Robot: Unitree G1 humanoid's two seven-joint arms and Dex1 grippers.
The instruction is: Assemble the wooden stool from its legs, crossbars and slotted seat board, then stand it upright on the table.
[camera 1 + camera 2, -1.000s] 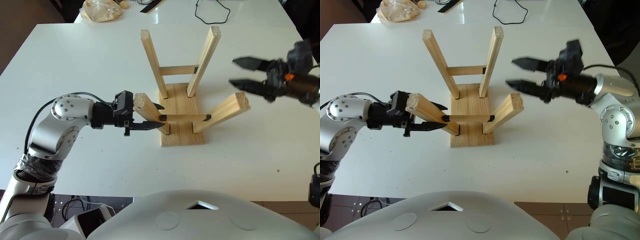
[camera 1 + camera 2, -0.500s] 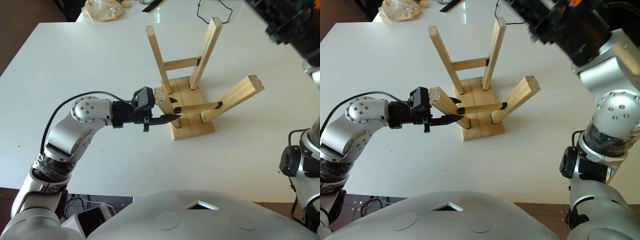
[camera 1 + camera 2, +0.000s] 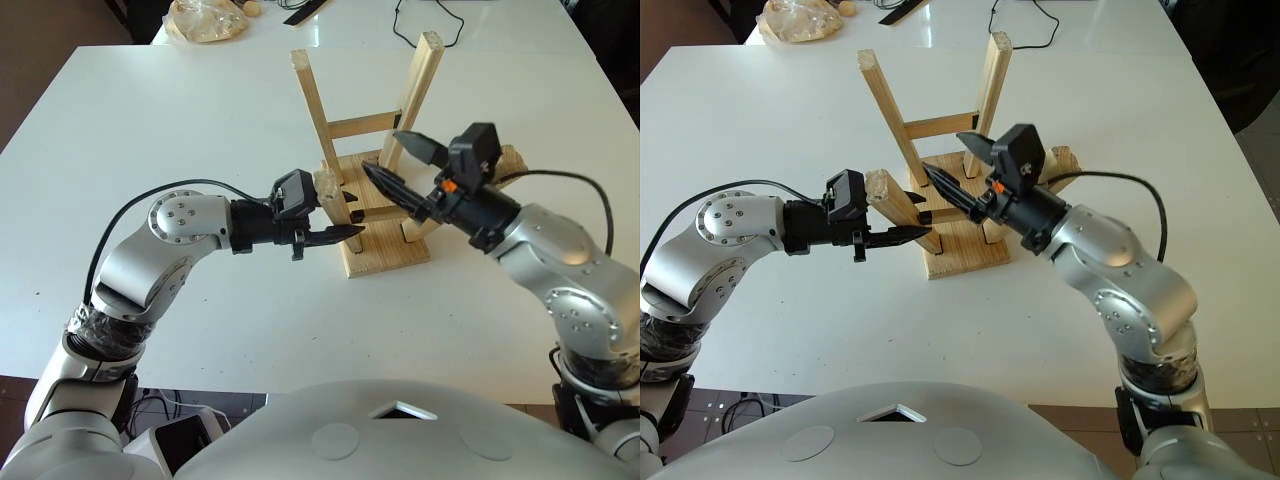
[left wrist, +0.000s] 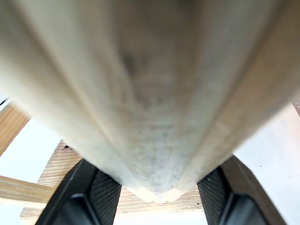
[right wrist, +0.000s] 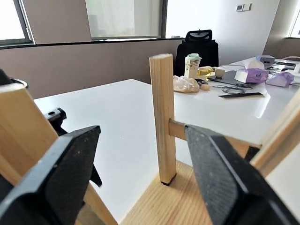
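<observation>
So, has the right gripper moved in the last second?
Yes. The right gripper has swung in toward the robot's left, from beyond the tilted wooden leg to above the flat wooden seat board, fingers open.

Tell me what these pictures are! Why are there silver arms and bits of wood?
They show a robot shaped a bit like a person. Two pictures come from cameras in its head, looking down over its arms. Two more come from small cameras on its wrists, so they see things very close up. On the white table is a wooden stool, upside down and not finished. Its seat board lies flat, and two legs stand up with a crossbar between them. The left gripper, a hand with two fingers, pinches a leaning leg. The right gripper is open and holds nothing. It hovers close by the stool.
</observation>
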